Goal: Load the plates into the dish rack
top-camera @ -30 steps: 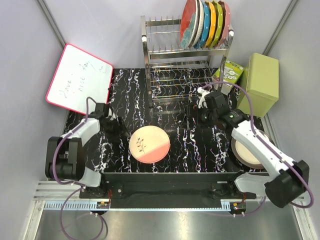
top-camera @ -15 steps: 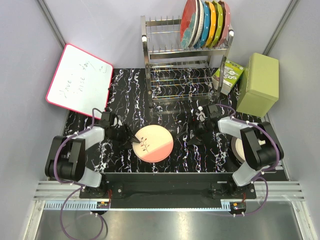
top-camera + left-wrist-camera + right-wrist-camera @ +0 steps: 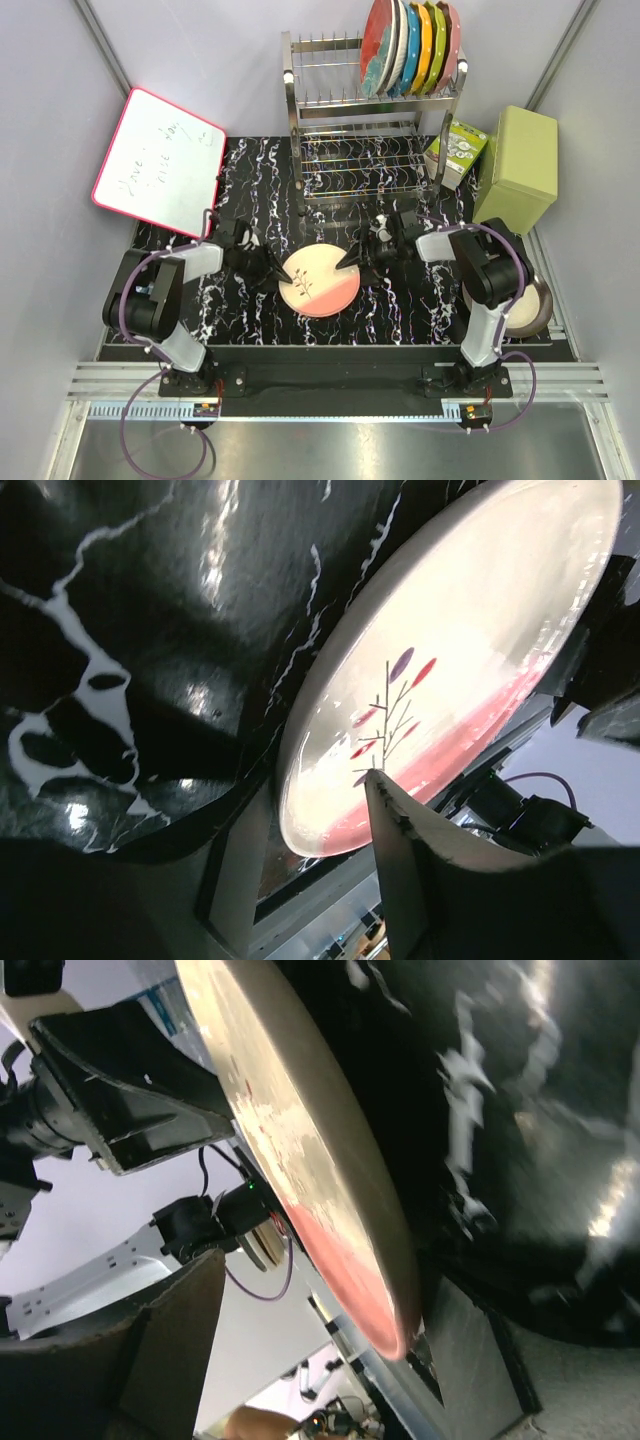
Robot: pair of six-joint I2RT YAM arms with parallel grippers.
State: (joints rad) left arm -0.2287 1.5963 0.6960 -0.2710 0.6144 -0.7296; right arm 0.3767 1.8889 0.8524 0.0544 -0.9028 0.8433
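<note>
The pink-and-cream plate with a sprig [image 3: 318, 282] lies on the black marbled mat in the middle of the top view. My left gripper [image 3: 268, 272] is open at its left edge, with the rim between the fingers [image 3: 420, 870]; the plate takes up part of the left wrist view [image 3: 450, 660]. My right gripper [image 3: 352, 262] is open at its right edge, one finger [image 3: 170, 1340] above and one under the rim [image 3: 340, 1210]. The red plate with teal flower [image 3: 377, 45] stands in the steel dish rack [image 3: 330, 110]. A cream plate with a dark rim [image 3: 530, 305] lies at the right.
Plain blue, orange, green and pink plates [image 3: 425, 45] stand beside the red one on the rack's top tier. A red-framed whiteboard [image 3: 160, 160] leans at the back left. A green box [image 3: 520, 165] and a small carton [image 3: 458, 145] stand right of the rack.
Both grippers have moved inward and lowered onto the pink-and-cream plate's opposite edges. The plate has slid a little to the right. The right arm has swung left, uncovering the cream plate.
</note>
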